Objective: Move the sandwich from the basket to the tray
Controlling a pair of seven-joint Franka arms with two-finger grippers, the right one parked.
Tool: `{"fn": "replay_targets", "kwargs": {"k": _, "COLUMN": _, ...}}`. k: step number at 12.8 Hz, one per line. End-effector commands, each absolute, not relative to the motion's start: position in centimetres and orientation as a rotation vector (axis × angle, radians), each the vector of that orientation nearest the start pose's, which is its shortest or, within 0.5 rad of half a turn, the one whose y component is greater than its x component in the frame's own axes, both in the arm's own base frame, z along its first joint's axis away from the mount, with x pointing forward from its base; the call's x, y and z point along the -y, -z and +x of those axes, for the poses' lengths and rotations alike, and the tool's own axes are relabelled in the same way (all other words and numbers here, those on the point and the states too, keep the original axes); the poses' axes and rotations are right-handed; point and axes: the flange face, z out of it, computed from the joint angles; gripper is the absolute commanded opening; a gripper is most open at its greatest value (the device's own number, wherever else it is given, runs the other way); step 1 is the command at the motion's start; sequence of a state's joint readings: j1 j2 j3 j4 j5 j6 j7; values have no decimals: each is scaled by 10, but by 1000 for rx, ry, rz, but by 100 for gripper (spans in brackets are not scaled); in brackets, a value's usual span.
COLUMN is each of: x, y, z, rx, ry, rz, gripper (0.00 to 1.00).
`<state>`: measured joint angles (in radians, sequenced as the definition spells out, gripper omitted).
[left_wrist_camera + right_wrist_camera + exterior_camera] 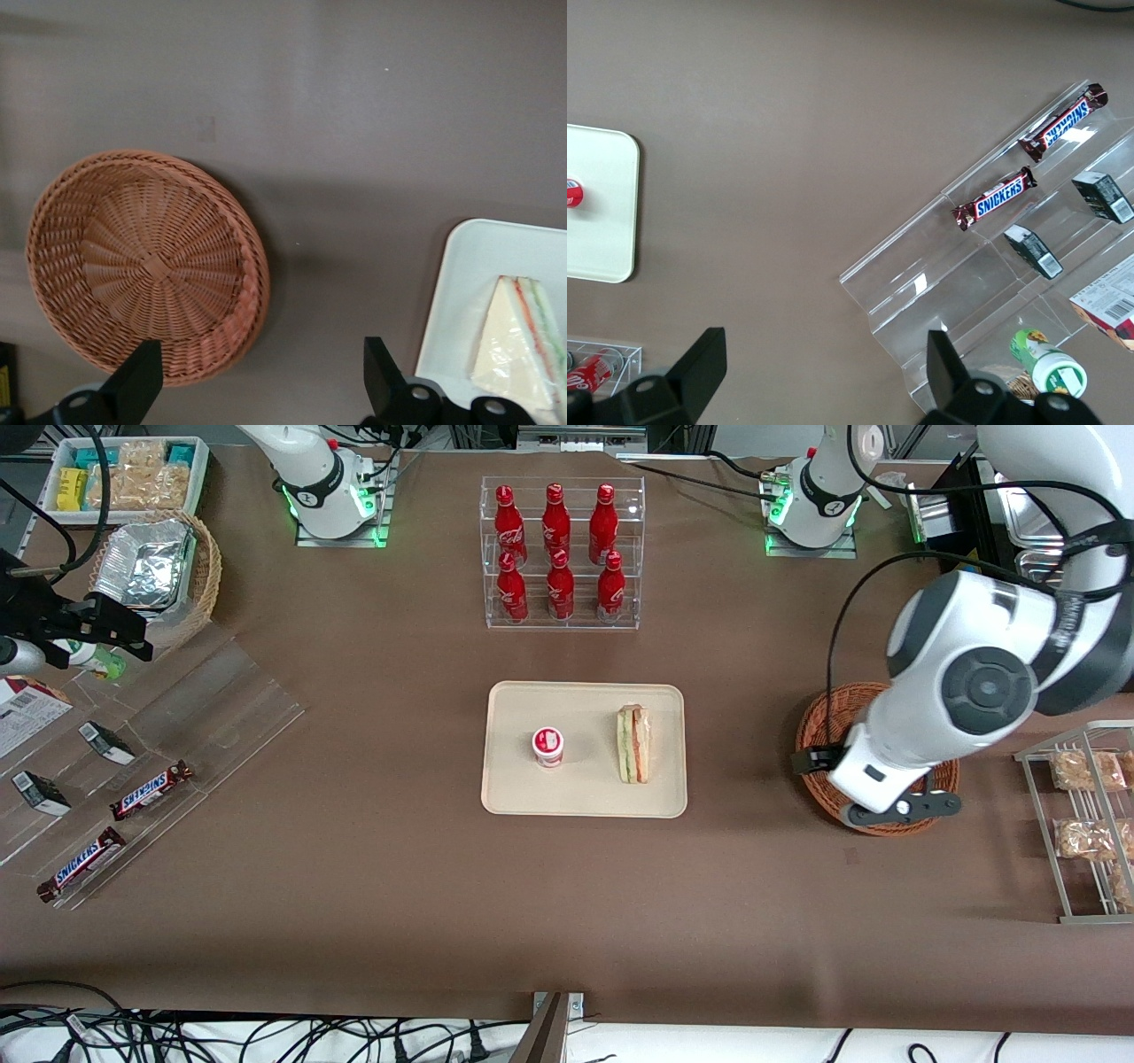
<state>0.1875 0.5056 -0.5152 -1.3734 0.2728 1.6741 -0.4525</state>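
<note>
- Front view: the sandwich (633,744) sits on the tray (514,793) next to a small red-lidded cup (547,746), so the job looks basically done.
- Toward the working arm's end, the basket (146,266) is empty.
- The gripper (257,376) hangs above it, fingers spread wide, holding nothing.
- Farthest off, the red bottles (556,549) in their rack aren't part of this.
</note>
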Motion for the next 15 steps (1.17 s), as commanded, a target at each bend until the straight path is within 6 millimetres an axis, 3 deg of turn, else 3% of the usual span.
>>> {"fn": "replay_targets", "kwargs": {"k": 1, "x": 86, "y": -466, "z": 665, "rx": 61, "ry": -205, "rz": -3134, "gripper": 100}}
{"fn": "replay_targets", "kwargs": {"k": 2, "x": 67, "y": -471, "z": 665, "rx": 4, "ry": -209, "rz": -3152, "gripper": 100}}
{"fn": "replay_targets", "kwargs": {"k": 4, "x": 46, "y": -473, "z": 663, "rx": -66, "ry": -238, "rz": -3153, "gripper": 100}}
{"fn": "replay_targets", "kwargs": {"k": 6, "x": 44, "y": -474, "z": 664, "rx": -58, "ry": -236, "rz": -3157, "gripper": 100}}
{"fn": "replay_targets", "kwargs": {"k": 9, "x": 41, "y": -492, "z": 668, "rx": -39, "ry": -183, "rz": -3179, "gripper": 100}}
{"fn": "replay_targets", "kwargs": {"k": 15, "x": 38, "y": -491, "z": 669, "rx": -28, "ry": -183, "rz": -3179, "gripper": 100}}
